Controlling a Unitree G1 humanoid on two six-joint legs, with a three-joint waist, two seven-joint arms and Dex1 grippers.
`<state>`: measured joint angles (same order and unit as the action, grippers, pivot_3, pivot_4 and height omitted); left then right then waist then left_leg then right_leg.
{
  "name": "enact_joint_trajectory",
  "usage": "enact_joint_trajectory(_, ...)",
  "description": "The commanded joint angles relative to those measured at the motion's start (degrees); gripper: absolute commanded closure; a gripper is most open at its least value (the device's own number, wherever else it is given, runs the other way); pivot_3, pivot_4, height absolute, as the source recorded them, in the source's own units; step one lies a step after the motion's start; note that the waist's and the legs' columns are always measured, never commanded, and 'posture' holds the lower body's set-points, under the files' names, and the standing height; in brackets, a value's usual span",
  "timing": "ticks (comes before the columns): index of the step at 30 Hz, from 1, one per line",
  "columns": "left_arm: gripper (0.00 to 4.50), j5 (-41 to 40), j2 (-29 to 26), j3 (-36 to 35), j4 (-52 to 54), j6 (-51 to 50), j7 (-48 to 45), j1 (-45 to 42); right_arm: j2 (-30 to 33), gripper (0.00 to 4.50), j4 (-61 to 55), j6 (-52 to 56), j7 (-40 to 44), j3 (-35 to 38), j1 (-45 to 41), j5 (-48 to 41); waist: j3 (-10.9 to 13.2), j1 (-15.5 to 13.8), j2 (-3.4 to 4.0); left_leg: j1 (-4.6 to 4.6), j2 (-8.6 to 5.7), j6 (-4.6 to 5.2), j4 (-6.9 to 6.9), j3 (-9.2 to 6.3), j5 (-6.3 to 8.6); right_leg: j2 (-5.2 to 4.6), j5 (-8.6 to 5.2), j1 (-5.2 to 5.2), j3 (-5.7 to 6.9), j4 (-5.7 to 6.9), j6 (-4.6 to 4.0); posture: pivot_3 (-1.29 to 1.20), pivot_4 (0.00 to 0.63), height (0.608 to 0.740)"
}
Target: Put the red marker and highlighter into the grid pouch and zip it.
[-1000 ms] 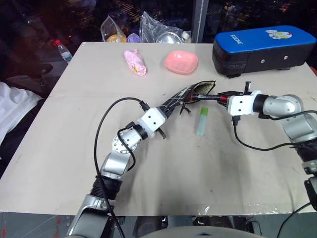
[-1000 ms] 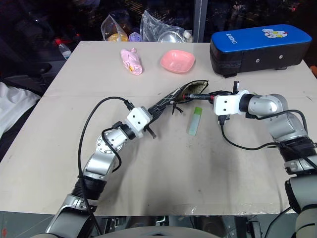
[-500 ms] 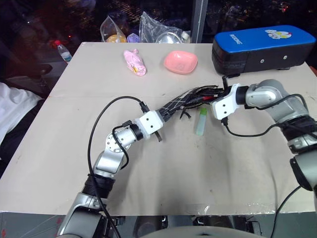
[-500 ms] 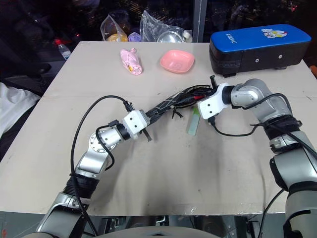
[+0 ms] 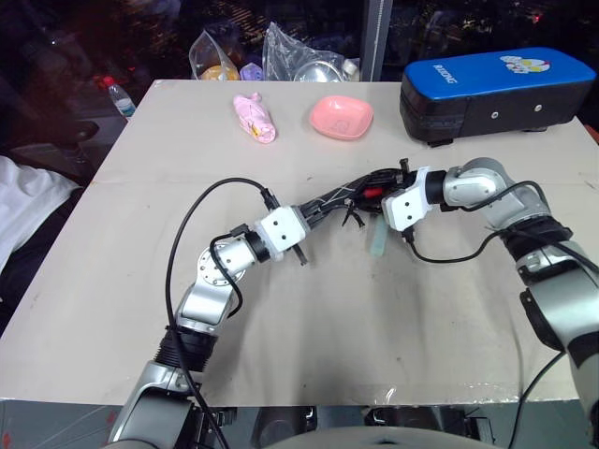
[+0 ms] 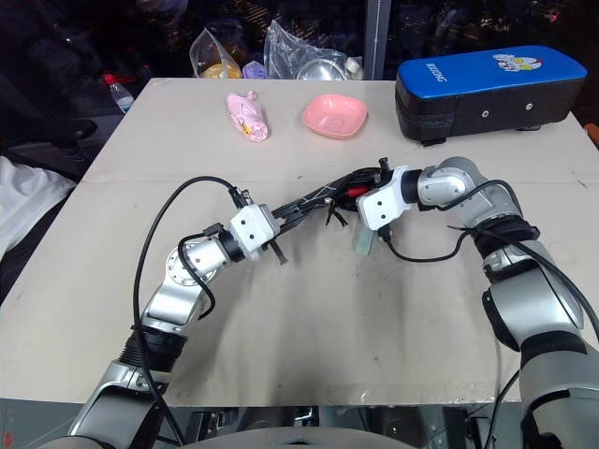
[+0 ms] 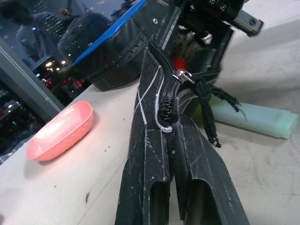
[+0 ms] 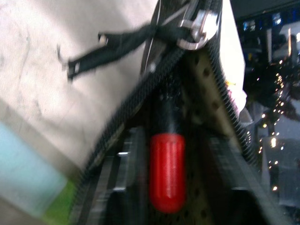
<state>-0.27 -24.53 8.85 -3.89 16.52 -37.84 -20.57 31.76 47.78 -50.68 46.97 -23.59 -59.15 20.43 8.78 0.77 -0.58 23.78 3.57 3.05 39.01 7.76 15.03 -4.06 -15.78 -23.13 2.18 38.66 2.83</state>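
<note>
The left pincer [image 5: 314, 213] is pinching the pouch [image 5: 342, 196], propping its mouth open. Spread at that mouth, the right pincer [image 5: 382, 190] is releasing the marker [image 8: 166, 171] inside; the highlighter [image 5: 377, 241] is lying just below it.

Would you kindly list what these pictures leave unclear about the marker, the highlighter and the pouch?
- Red marker: right wrist view shows its red end in the grid pouch mouth; the barrel is hidden by the lining.
- Right hand: whether it grips the marker is unclear; blurred in its wrist view, too small in the head views.
- Highlighter: partly behind the pouch and zipper cord in the left wrist view.
- Left hand: its grip point is covered by pouch fabric.
</note>
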Motion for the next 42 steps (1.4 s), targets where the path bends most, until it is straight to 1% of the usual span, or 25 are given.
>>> enact_joint_trajectory(1, 4.50, -1.1, 0.4, -2.5, 1.4, -0.7, 2.1, -0.4, 2.8, 0.58, -4.3, 4.0, 6.1, 5.6, 0.1, -11.1, 0.0, -0.1, 0.02, 0.00, 0.01, 0.00, 0.00, -0.01, 0.00, 0.00, 0.00, 0.00, 0.00, 0.01, 0.00, 0.00, 0.150, 0.740)
enact_joint_trajectory(2, 4.50, -1.2, 0.5, -2.7, 1.4, -0.9, 2.3, -0.3, 3.5, 0.11, -5.9, 5.3, 8.6, 6.4, 0.8, -14.2, 0.0, -0.2, 0.03, 0.01, 0.01, 0.00, 0.01, -0.03, 0.00, 0.00, 0.00, 0.00, 0.00, 0.01, 0.00, 0.00, 0.150, 0.740)
enact_joint_trajectory(3, 4.50, -1.2, 0.5, -2.8, 1.4, -1.1, 2.5, -0.2, 4.1, 0.05, -7.9, 7.1, 10.9, 7.2, 1.7, -17.1, 0.0, -0.2, 0.03, 0.01, 0.01, 0.00, 0.01, -0.08, 0.00, 0.00, 0.00, 0.00, 0.01, 0.01, 0.00, 0.00, 0.150, 0.740)
enact_joint_trajectory(5, 4.50, -1.1, 0.6, -3.2, 1.2, -1.4, 2.8, -0.1, 5.5, 0.05, -17.1, 18.4, 14.6, 10.6, 6.2, -26.0, 0.0, -0.2, 0.02, 0.01, 0.01, 0.00, 0.01, -0.19, 0.00, -0.01, 0.00, 0.00, 0.01, 0.00, 0.00, 0.00, 0.150, 0.740)
enact_joint_trajectory(6, 4.50, -1.1, 0.7, -3.3, 1.2, -1.5, 3.0, -0.1, 6.3, 0.05, -22.3, 24.9, 14.9, 12.2, 8.7, -29.4, 0.0, -0.2, 0.02, 0.01, 0.03, 0.01, 0.02, -0.30, 0.00, -0.01, 0.00, 0.02, 0.03, 0.00, 0.00, 0.00, 0.150, 0.740)
enact_joint_trajectory(8, 4.50, -1.0, 0.8, -3.7, 1.1, -1.8, 3.5, 0.0, 7.3, 0.05, -33.4, 38.1, 12.7, 14.7, 14.8, -34.2, 0.0, -0.3, 0.02, 0.01, 0.03, 0.01, 0.02, -0.34, 0.01, -0.02, 0.01, 0.02, 0.03, 0.03, 0.00, 0.00, 0.150, 0.740)
enact_joint_trajectory(10, 4.50, -1.0, 1.0, -4.0, 1.0, -2.1, 4.0, 0.0, 7.0, 0.05, -43.7, 51.3, 7.1, 16.9, 20.9, -37.3, 0.0, -0.3, 0.02, 0.03, 0.04, 0.01, 0.05, -0.38, 0.01, -0.04, 0.01, 0.01, 0.04, 0.12, -0.01, 0.00, 0.150, 0.740)
enact_joint_trajectory(13, 4.50, -0.9, 1.2, -4.2, 0.9, -2.3, 4.5, 0.0, 5.3, 0.05, -56.5, 66.8, -0.7, 19.0, 28.6, -41.3, 0.0, -0.1, 0.02, 0.02, 0.05, 0.01, 0.08, -0.39, 0.01, -0.05, 0.01, 0.00, 0.04, 0.18, -0.02, 0.00, 0.150, 0.740)
enact_joint_trajectory(15, 4.50, -0.8, 1.5, -4.3, 0.8, -2.7, 5.0, -0.1, 1.8, 0.05, -64.3, 76.4, -8.8, 19.9, 34.3, -43.0, 0.0, -0.1, 0.00, 0.01, 0.05, 0.01, 0.09, -0.39, 0.01, -0.04, 0.01, 0.00, 0.03, 0.19, -0.02, 0.00, 0.150, 0.740)
enact_joint_trajectory(18, 4.50, -0.6, 2.2, -4.1, 0.6, -3.3, 5.6, -0.5, -3.7, 0.05, -72.2, 87.1, -19.4, 18.0, 41.2, -40.6, 0.0, -0.2, 0.00, 0.02, 0.05, 0.01, 0.09, -0.43, 0.01, -0.02, 0.00, 0.00, 0.05, 0.18, -0.02, 0.00, 0.150, 0.740)
enact_joint_trajectory(20, 4.50, -0.5, 2.6, -3.8, 0.4, -3.3, 5.6, -0.5, -6.8, 0.05, -73.7, 92.1, -24.0, 17.2, 42.8, -39.5, 0.0, -0.3, -0.01, 0.05, 0.02, 0.01, 0.09, -0.41, 0.01, -0.01, 0.00, 0.00, 0.04, 0.16, -0.02, 0.00, 0.150, 0.740)
enact_joint_trajectory(24, 4.50, -0.2, 2.9, -3.5, 0.2, -3.1, 5.6, -0.8, -14.9, 0.05, -72.3, 97.1, -35.2, 16.0, 43.8, -34.2, 0.0, -0.2, -0.05, 0.05, -0.03, 0.01, 0.13, -0.42, 0.02, 0.01, 0.01, 0.00, 0.02, 0.19, -0.02, 0.00, 0.150, 0.740)
enact_joint_trajectory(26, 4.50, -0.3, 2.8, -3.7, 0.2, -2.9, 5.5, -0.5, -17.9, 0.05, -71.4, 98.7, -38.0, 15.8, 43.3, -33.0, 0.0, -0.2, -0.05, 0.06, -0.04, 0.01, 0.12, -0.44, 0.02, 0.01, 0.00, -0.01, 0.03, 0.19, -0.01, 0.00, 0.150, 0.740)
enact_joint_trajectory(30, 4.50, -0.1, 2.2, -3.6, 0.4, -2.5, 4.9, 0.5, -21.7, 0.05, -69.0, 100.8, -39.2, 15.2, 41.6, -32.7, 0.0, -0.1, -0.05, 0.07, -0.05, 0.01, 0.11, -0.44, 0.02, 0.02, 0.00, -0.01, 0.04, 0.16, -0.01, 0.00, 0.150, 0.740)
enact_joint_trajectory(36, 4.50, 0.1, 2.1, -3.5, -0.1, -2.2, 4.7, 0.3, -21.4, 0.05, -65.9, 105.2, -38.0, 11.5, 40.9, -30.8, -0.1, 0.0, -0.10, 0.06, -0.05, 0.02, 0.10, -0.46, 0.02, 0.02, 0.00, -0.01, 0.04, 0.17, -0.01, 0.00, 0.150, 0.740)
enact_joint_trajectory(37, 4.50, 0.1, 2.1, -3.5, 0.0, -2.2, 4.7, 0.3, -21.0, 0.27, -65.7, 105.8, -37.9, 11.1, 40.9, -30.5, -0.1, 0.0, -0.13, 0.06, -0.05, 0.02, 0.10, -0.46, 0.02, 0.02, 0.00, 0.00, 0.04, 0.17, -0.01, 0.00, 0.150, 0.740)
enact_joint_trajectory(38, 4.50, 0.2, 2.1, -3.5, 0.0, -2.2, 4.7, 0.4, -20.9, 0.60, -65.7, 106.6, -38.0, 11.1, 41.0, -30.3, -0.1, 0.0, -0.15, 0.06, -0.05, 0.02, 0.10, -0.48, 0.02, 0.02, 0.00, 0.00, 0.04, 0.17, -0.01, 0.00, 0.150, 0.740)
enact_joint_trajectory(39, 4.50, 0.3, 2.2, -3.5, 0.0, -2.2, 4.8, 0.4, -20.8, 0.75, -65.8, 107.7, -38.3, 11.4, 41.0, -30.2, -0.1, 0.0, -0.16, 0.06, -0.05, 0.02, 0.10, -0.48, 0.02, 0.02, 0.00, 0.00, 0.05, 0.17, -0.01, 0.00, 0.150, 0.740)
enact_joint_trajectory(40, 4.50, 0.3, 2.1, -3.6, 0.2, -2.2, 4.9, 0.6, -20.5, 1.30, -66.4, 108.8, -38.6, 12.1, 41.2, -30.0, -0.1, 0.0, -0.17, 0.05, -0.05, 0.02, 0.10, -0.49, 0.02, 0.03, 0.00, 0.00, 0.05, 0.17, -0.01, 0.00, 0.150, 0.740)
enact_joint_trajectory(42, 4.50, 0.4, 2.1, -3.7, 0.4, -2.2, 5.0, 0.9, -20.0, 1.90, -67.4, 110.0, -38.8, 13.2, 41.3, -29.7, -0.2, 0.0, -0.19, 0.05, -0.04, 0.02, 0.10, -0.49, 0.02, 0.02, 0.00, 0.00, 0.05, 0.17, -0.01, 0.00, 0.150, 0.740)
